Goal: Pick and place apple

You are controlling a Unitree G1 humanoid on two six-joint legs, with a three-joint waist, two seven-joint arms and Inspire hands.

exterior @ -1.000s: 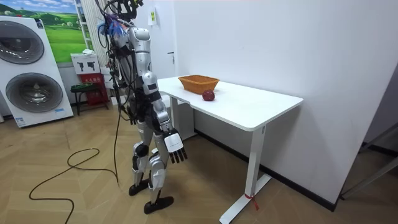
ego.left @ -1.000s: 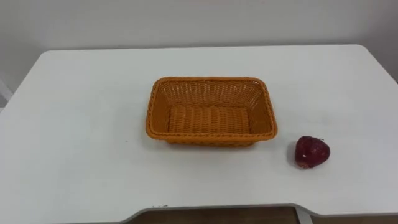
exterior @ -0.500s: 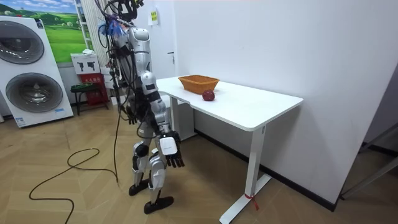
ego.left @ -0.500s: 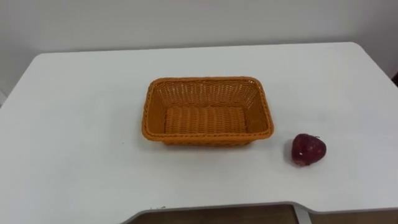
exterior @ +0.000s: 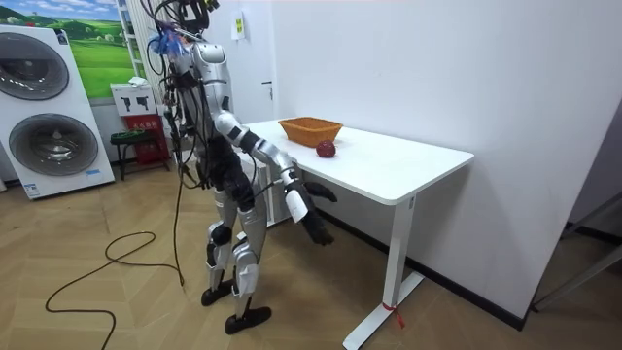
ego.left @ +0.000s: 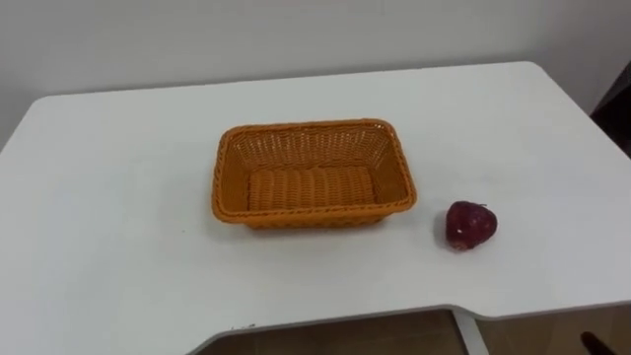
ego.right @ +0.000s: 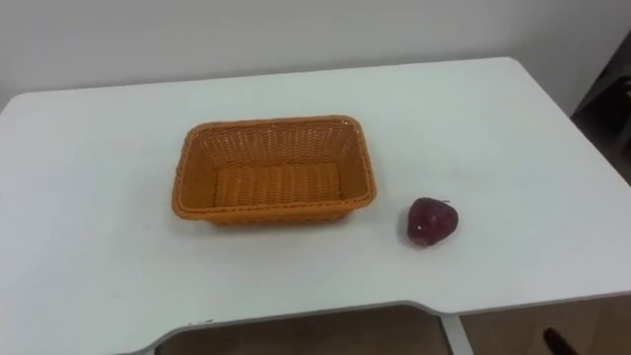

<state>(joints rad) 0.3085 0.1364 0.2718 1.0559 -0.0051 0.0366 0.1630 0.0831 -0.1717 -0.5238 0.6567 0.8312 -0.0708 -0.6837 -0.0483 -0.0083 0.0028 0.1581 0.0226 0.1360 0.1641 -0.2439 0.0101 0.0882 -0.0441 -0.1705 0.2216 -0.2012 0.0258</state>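
Note:
A dark red apple point(ego.left: 469, 225) point(ego.right: 432, 221) lies on the white table point(ego.left: 118, 247), a short way right of the basket's front right corner. The orange wicker basket point(ego.left: 314, 144) point(ego.right: 276, 212) stands empty at the table's middle. In the room view the apple point(exterior: 326, 149) lies beside the basket point(exterior: 310, 127). There my right hand point(exterior: 314, 222) is held out forward and low, below the table's front edge, with its fingers loosely spread and nothing in them. A dark fingertip point(ego.left: 593, 343) pokes in at the lower right corner of the left eye view.
I stand in front of the table point(exterior: 389, 170), which is set against a white wall. Washing machines point(exterior: 49, 107) stand at the room view's left. A cutout in the table's front edge point(ego.left: 335, 330) lies just before me.
My right arm has swung up and forward from hanging at my side to below the table's edge. The eye view has shifted; apple and basket lie still.

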